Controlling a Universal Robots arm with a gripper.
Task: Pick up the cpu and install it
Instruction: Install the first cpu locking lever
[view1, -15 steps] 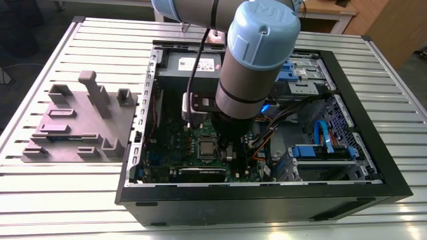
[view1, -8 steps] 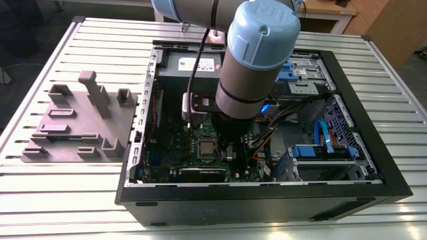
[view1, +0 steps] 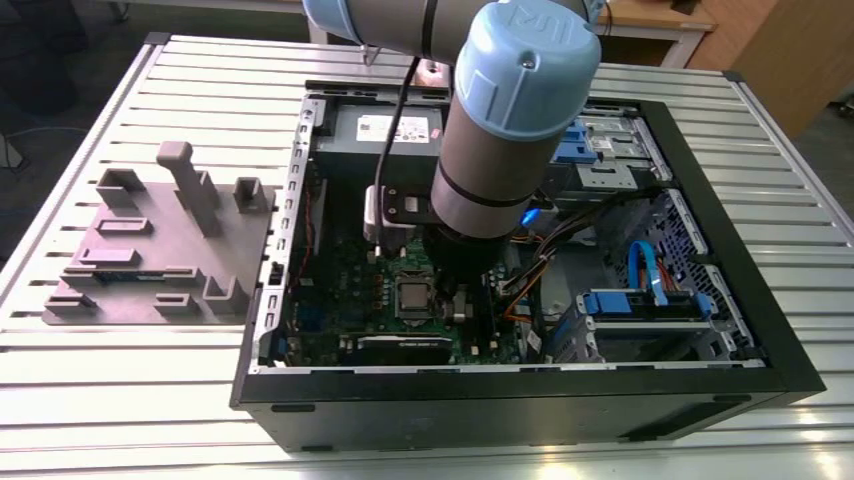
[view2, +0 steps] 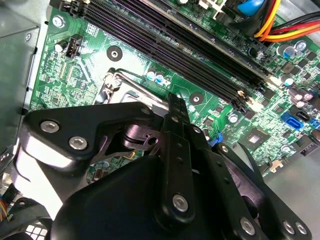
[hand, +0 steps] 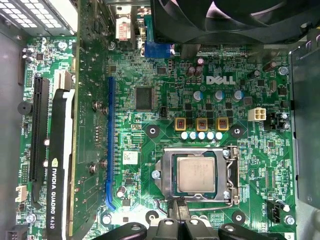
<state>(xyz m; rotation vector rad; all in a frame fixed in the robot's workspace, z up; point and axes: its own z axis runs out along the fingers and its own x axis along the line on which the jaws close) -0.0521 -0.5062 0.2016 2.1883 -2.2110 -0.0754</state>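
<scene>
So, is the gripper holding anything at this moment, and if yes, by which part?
Nothing, as far as it shows. The cpu lies flat in the socket, and the gripper hovers at the socket's edge, not around the cpu.

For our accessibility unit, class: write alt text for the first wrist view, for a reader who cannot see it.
A square silver cpu lies inside the metal-framed socket on a green motherboard, seen from straight above. The black claw juts in beside the socket, and a black graphics card stands along one edge of the board.
</scene>
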